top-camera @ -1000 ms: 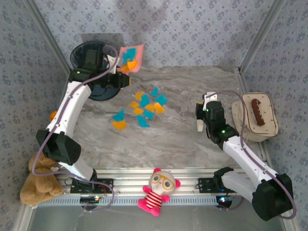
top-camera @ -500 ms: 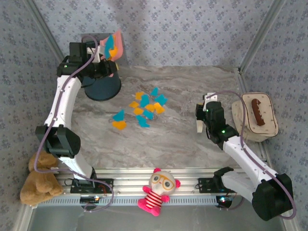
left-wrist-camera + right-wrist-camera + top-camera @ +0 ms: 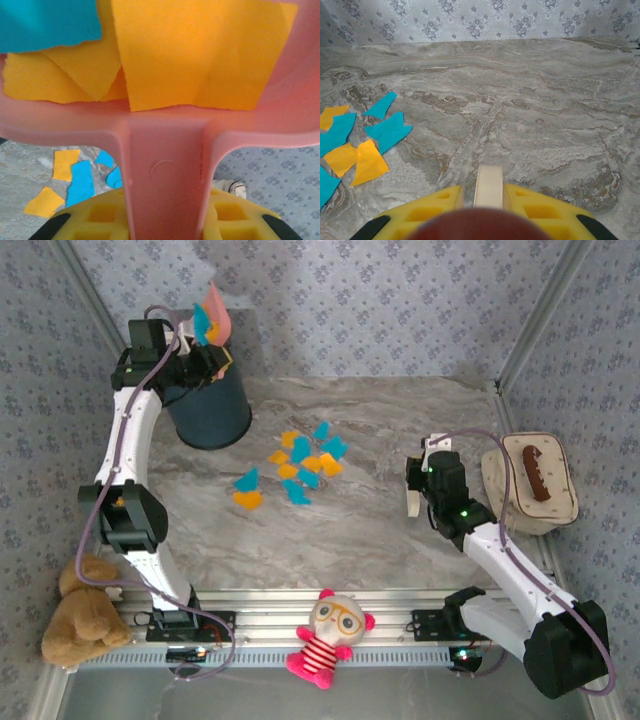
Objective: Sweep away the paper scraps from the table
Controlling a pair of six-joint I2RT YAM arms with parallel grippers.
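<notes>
Over the bin (image 3: 212, 412), left claw (image 3: 167, 220) clamps dustpan (image 3: 165, 142) — right claw (image 3: 488, 199) pinches half-hidden cream stick (image 3: 488, 181).

Wide grey-white marble-patterned tabletop (image 3: 400, 420), edged along the near side by a silver aluminium rail (image 3: 260, 602). Scattered near the middle, a little to the left: small flat orange-yellow and cyan-blue paper scraps (image 3: 297, 465) in a loose cluster, some overlapping. Standing upright at the far left corner: a dark round bin (image 3: 212, 415). Resting at the right edge: a cream soft bag (image 3: 560, 505). Lying across the near rail: a red-and-white striped plush doll (image 3: 325, 640).
</notes>
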